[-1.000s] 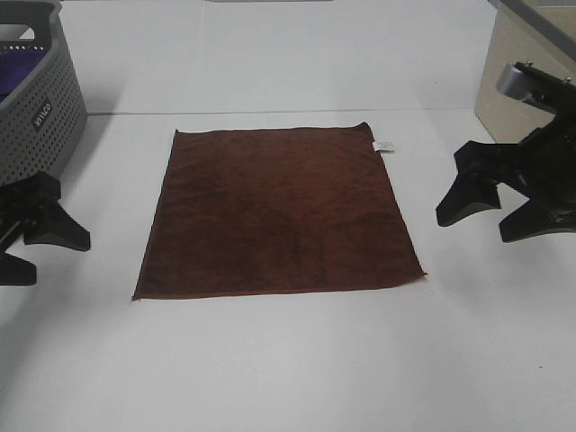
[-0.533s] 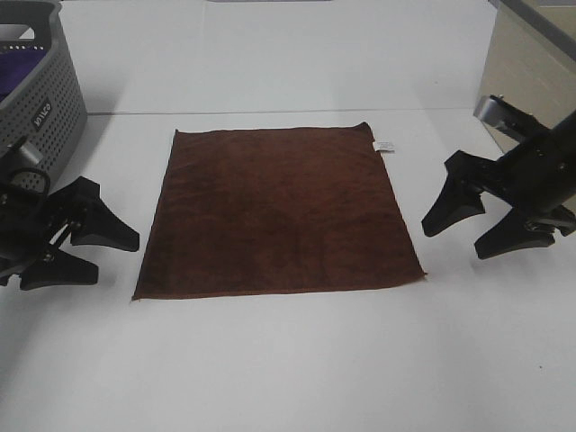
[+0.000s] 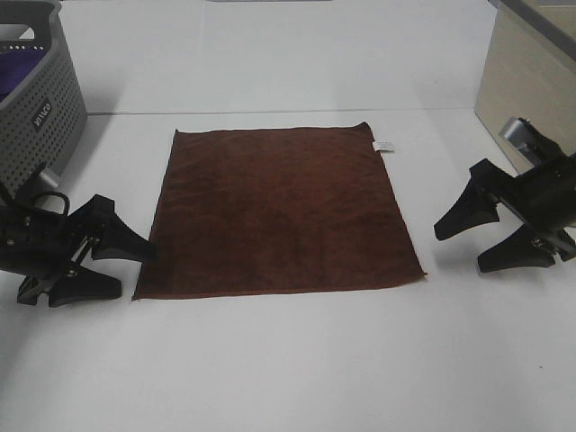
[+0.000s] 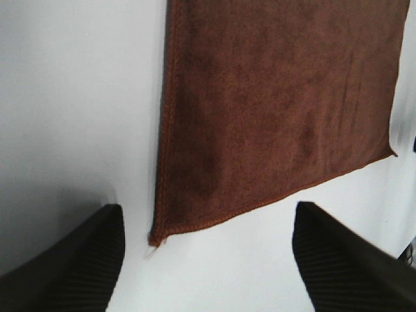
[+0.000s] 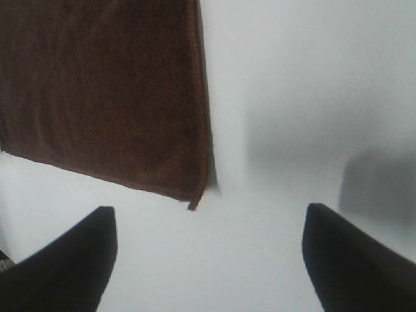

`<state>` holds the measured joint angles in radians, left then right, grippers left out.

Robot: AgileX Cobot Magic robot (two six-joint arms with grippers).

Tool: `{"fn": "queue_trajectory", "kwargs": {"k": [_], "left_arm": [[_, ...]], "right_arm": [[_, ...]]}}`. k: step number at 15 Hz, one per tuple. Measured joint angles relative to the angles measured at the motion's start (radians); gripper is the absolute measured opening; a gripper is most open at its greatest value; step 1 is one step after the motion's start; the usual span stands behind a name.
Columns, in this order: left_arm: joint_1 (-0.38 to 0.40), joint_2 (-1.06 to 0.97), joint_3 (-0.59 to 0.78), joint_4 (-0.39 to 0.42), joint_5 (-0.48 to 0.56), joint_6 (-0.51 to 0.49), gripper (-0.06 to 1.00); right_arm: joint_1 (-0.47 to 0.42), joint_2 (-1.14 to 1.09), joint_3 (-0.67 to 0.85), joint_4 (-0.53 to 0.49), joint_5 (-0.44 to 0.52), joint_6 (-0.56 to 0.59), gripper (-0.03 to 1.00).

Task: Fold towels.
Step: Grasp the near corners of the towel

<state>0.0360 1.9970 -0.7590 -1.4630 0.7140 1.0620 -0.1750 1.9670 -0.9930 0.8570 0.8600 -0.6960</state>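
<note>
A dark reddish-brown towel lies flat and unfolded on the white table, with a small white tag at its far right corner. My left gripper is open and empty, just left of the towel's near left corner. My right gripper is open and empty, to the right of the towel's near right corner. The towel also fills part of the left wrist view and the right wrist view.
A grey perforated basket with purple fabric inside stands at the far left. A beige box or cabinet stands at the far right. The white table extends in front of the towel.
My left gripper has moved right, closer to the towel's near left corner. My right gripper has shifted slightly nearer, staying open.
</note>
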Motion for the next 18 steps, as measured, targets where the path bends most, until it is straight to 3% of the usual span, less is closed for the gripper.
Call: {"fn": "queue_trajectory", "kwargs": {"k": [4, 8, 10, 13, 15, 18], "left_arm": [[-0.034, 0.048, -0.017, -0.112, 0.038, 0.071, 0.68], [-0.12, 0.104, -0.094, -0.135, 0.055, 0.074, 0.68], [-0.148, 0.121, -0.121, -0.143, 0.058, 0.07, 0.66], [-0.141, 0.13, -0.122, -0.117, 0.032, 0.063, 0.4], [-0.139, 0.13, -0.122, -0.095, 0.019, 0.055, 0.07], [-0.139, 0.118, -0.122, -0.018, 0.013, -0.002, 0.01]], "right_arm": [[0.082, 0.086, -0.01, 0.051, -0.005, -0.021, 0.76], [0.196, 0.141, -0.036, 0.183, -0.006, -0.043, 0.74], [0.255, 0.17, -0.077, 0.219, -0.02, -0.049, 0.65], [0.265, 0.186, -0.091, 0.199, -0.052, -0.026, 0.37], [0.264, 0.187, -0.091, 0.136, -0.068, 0.033, 0.09], [0.264, 0.173, -0.092, 0.062, -0.055, 0.099, 0.03]]}}
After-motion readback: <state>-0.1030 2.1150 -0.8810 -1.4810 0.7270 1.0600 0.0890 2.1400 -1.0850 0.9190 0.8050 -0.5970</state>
